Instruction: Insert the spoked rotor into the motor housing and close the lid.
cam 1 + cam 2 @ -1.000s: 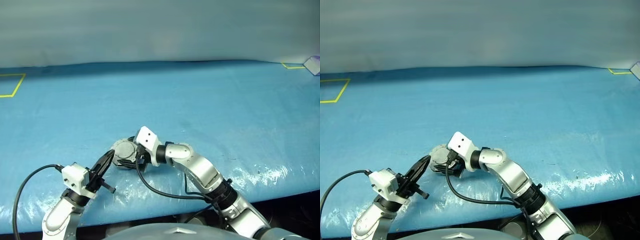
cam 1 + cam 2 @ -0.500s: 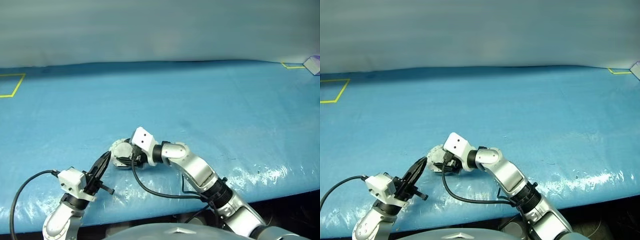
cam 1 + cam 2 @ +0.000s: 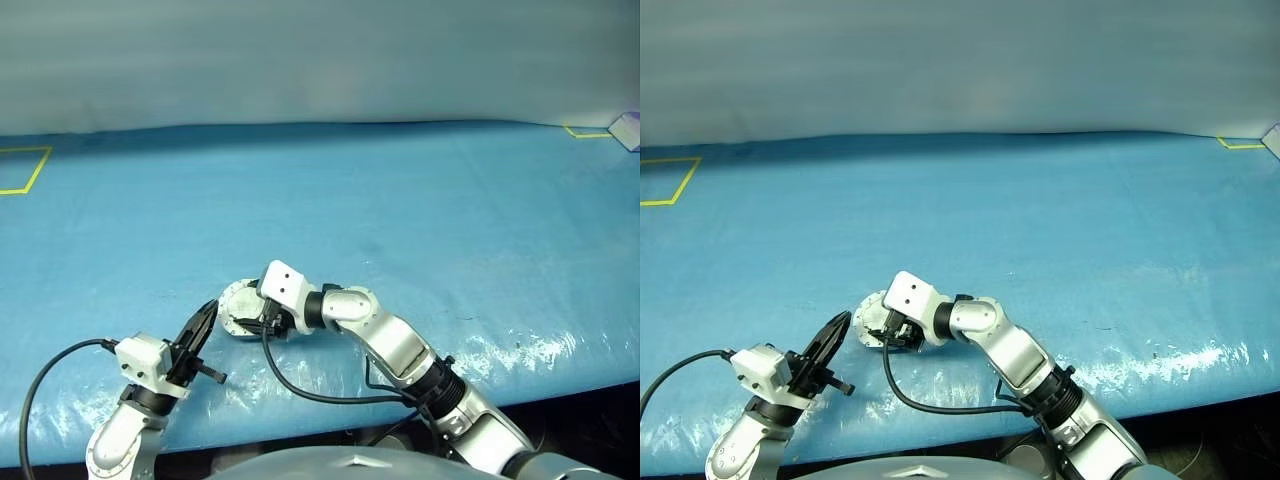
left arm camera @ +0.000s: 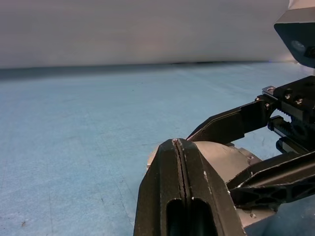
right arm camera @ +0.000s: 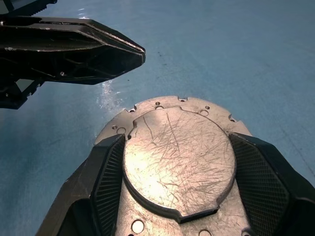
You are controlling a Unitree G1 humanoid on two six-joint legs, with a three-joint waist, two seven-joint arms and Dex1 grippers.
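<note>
The lid [image 5: 172, 157] is a round grey disc, plain and scratched, with a raised centre and a holed flange. It is held tilted up close to the blue table [image 3: 420, 220]. My right gripper [image 5: 174, 142] reaches in from the right and is shut on the lid, one pad against each side of the raised centre. It also shows in the left eye view, right gripper [image 3: 248, 318] over lid [image 3: 236, 298]. My left gripper [image 3: 210, 308] is shut and empty, its tip just left of the lid. The spoked rotor and the motor housing are hidden.
Blue sheeting covers the table, wrinkled and shiny toward the front edge [image 3: 520, 350]. Yellow tape marks sit at the far left [image 3: 25, 170] and far right [image 3: 585, 131]. A small pale object [image 3: 628, 130] lies at the far right edge.
My right gripper has narrowed onto the lid and shifted it slightly left. The left arm has hardly moved.
</note>
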